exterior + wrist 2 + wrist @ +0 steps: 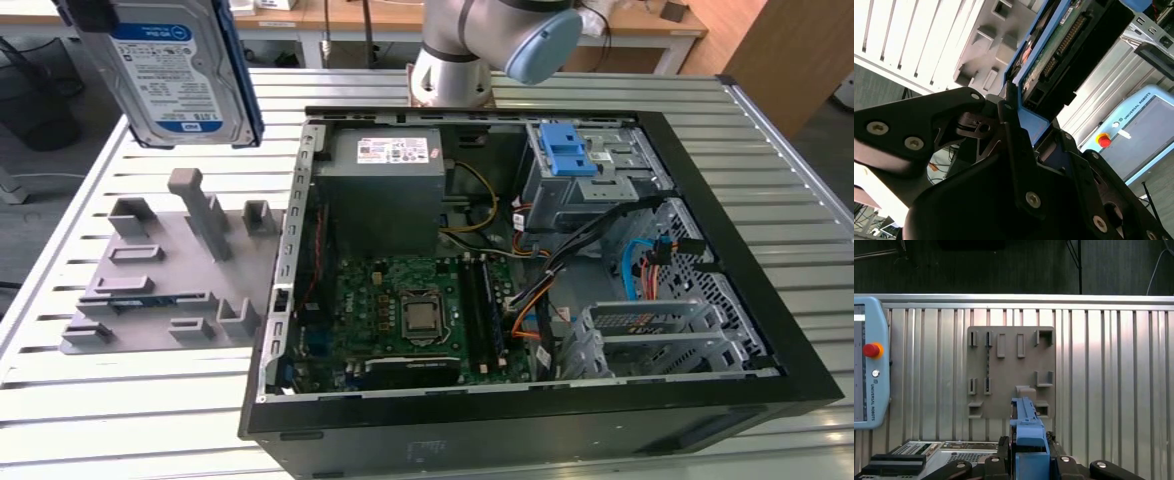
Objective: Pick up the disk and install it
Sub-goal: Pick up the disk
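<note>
Disk is seen in the exterior view hanging in the air above the grey fixture plate. It is clear of the plate's slots, with the label turned to the camera and the blue bracket along its edges. Open computer case is set just beside the fixture plate, on the exterior view's right of it. Drive cage with a blue latch is mounted at the case side farther from the plate, and cables are draped near it.

In the second wrist view the gripper is clamped on the disk's blue bracket. The connector end is pointed up toward the gripper.

In the first wrist view the disk is seen edge-on between the fingers, over the fixture plate near one edge.

Risks, as judged:
- The hold is taken on the plastic bracket at one end only, so slipping or swinging could be caused by a fast move.
- A tilted disk could be jammed against the cage.
- Cables could be snagged.
</note>
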